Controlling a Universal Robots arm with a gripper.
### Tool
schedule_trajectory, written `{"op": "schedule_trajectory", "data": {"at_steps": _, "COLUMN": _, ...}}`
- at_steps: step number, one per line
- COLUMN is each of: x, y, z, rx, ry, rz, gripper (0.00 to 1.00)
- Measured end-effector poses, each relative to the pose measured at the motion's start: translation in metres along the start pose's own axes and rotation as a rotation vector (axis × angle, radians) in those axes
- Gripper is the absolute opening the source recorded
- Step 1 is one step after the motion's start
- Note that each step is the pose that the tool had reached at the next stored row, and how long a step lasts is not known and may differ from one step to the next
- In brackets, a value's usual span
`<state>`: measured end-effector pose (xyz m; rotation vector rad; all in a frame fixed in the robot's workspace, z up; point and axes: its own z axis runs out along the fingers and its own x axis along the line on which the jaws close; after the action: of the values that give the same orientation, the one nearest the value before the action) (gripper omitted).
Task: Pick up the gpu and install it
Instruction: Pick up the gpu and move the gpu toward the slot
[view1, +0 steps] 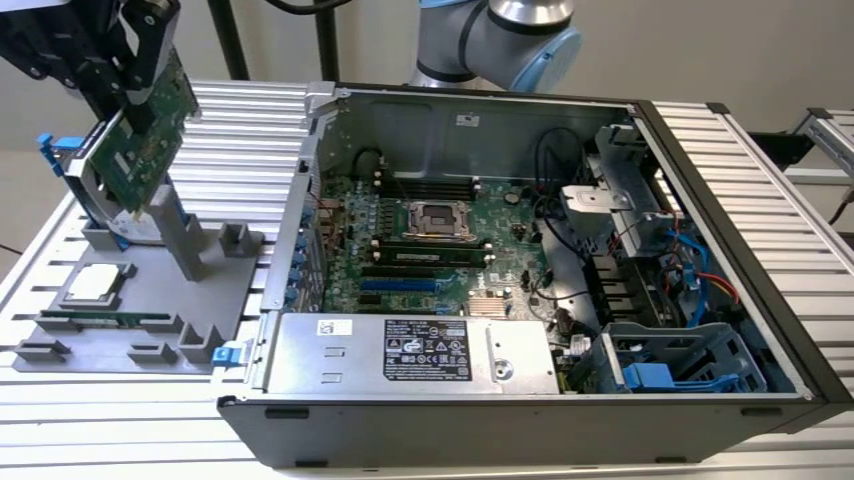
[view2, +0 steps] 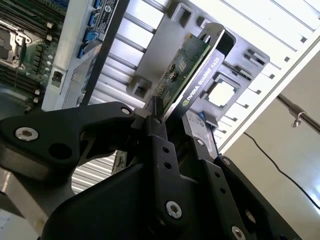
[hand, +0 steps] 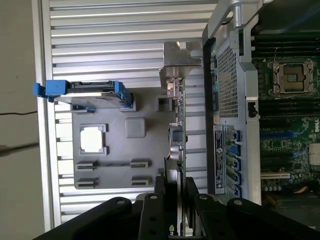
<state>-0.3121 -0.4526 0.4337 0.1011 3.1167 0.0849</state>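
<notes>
The gpu (view1: 150, 140) is a green circuit card with a silver bracket at one end. It hangs tilted above the grey fixture plate (view1: 154, 295) at the exterior view's left, outside the computer case. My gripper (view1: 136, 95) is shut on its upper edge. In the second wrist view the black fingers (view2: 157, 132) clamp the gpu (view2: 187, 75) from both sides. The first wrist view shows the gpu (hand: 176, 125) edge-on, running away from the gripper (hand: 174, 184) with its bracket at the far end. The card's lower corner is close to a grey post on the plate.
The open computer case (view1: 727, 235) lies at the exterior view's right, with the motherboard (view1: 427, 240) and blue slots (view1: 400, 285) exposed. On the plate sit a processor chip (view1: 94, 283), a memory stick (view1: 107, 320) and a hard drive with blue rails (hand: 92, 92). A power supply (view1: 414, 352) fills the case's near edge.
</notes>
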Motion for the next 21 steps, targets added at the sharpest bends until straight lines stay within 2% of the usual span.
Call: {"op": "schedule_trajectory", "data": {"at_steps": 21, "x": -0.0282, "y": 0.0018, "z": 0.0007, "rx": -0.0001, "ry": 0.0000, "rz": 0.000, "gripper": 0.00}}
